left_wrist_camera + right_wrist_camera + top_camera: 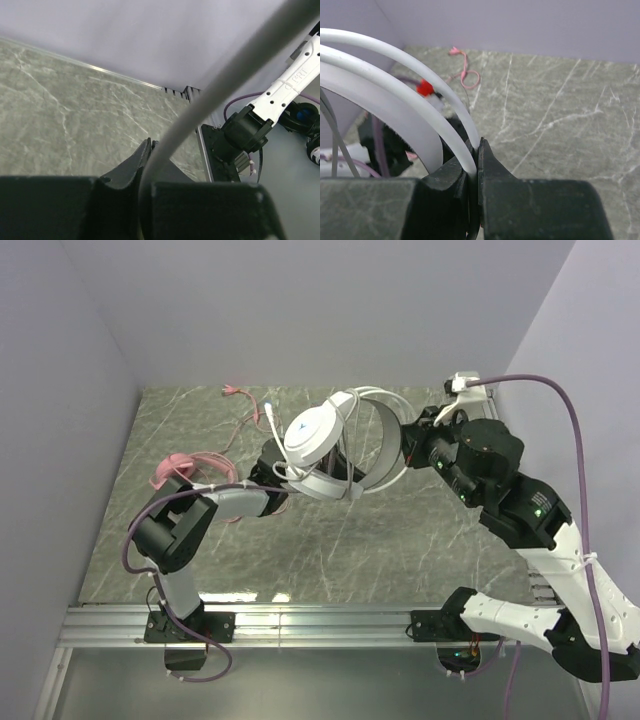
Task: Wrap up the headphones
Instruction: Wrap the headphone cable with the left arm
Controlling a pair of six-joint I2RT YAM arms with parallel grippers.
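Clamped on the white headset (312, 435) in mid-air, my right gripper (477, 150) should, I judge, hold its band steady so wraps lie snug.

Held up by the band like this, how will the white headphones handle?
Probably light: the white headphones hang from one fingertip pinch, the right gripper's. The headband looks smooth, so it may slip or swivel. The thin cord hangs in loose loops, likely floppy.

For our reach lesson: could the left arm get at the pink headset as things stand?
Probably not yet: the left claw is shut on the white headset's cord; the pink headset lies uncovered beside that arm's elbow.
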